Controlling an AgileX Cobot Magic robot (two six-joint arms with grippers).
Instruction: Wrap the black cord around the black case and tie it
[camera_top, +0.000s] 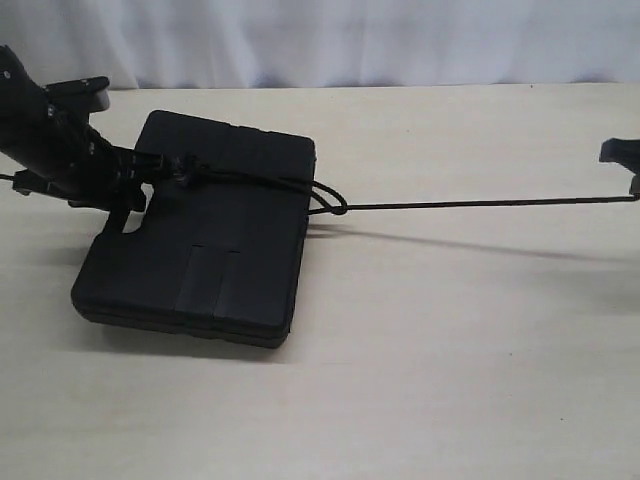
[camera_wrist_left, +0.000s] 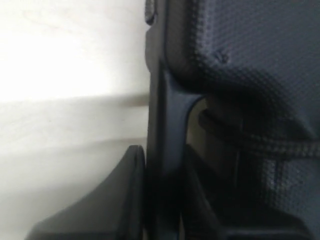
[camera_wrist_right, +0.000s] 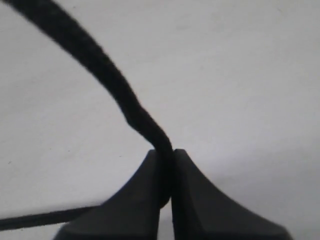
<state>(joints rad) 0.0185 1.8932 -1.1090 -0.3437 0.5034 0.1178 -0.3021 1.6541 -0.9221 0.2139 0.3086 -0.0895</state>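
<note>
The black case (camera_top: 210, 270) is tilted on the left part of the table, its handle slot toward my left arm. My left gripper (camera_top: 130, 195) is shut on the case's handle bar, one finger (camera_wrist_left: 131, 200) outside the bar and the other inside the slot. The black cord (camera_top: 470, 204) crosses the case lid, forms a loop and knot (camera_top: 335, 205) at the case's right edge, then runs taut to the far right. There my right gripper (camera_top: 628, 170) is shut on it. In the right wrist view the cord (camera_wrist_right: 115, 85) is pinched at my right gripper's (camera_wrist_right: 166, 155) tips. The braided cord (camera_wrist_left: 260, 143) also lies across the textured case (camera_wrist_left: 250, 50).
The pale wooden table (camera_top: 450, 350) stretches out in front of and to the right of the case. A white curtain (camera_top: 350, 40) hangs behind the table's far edge. The taut cord spans the table between the case and the right edge of the exterior view.
</note>
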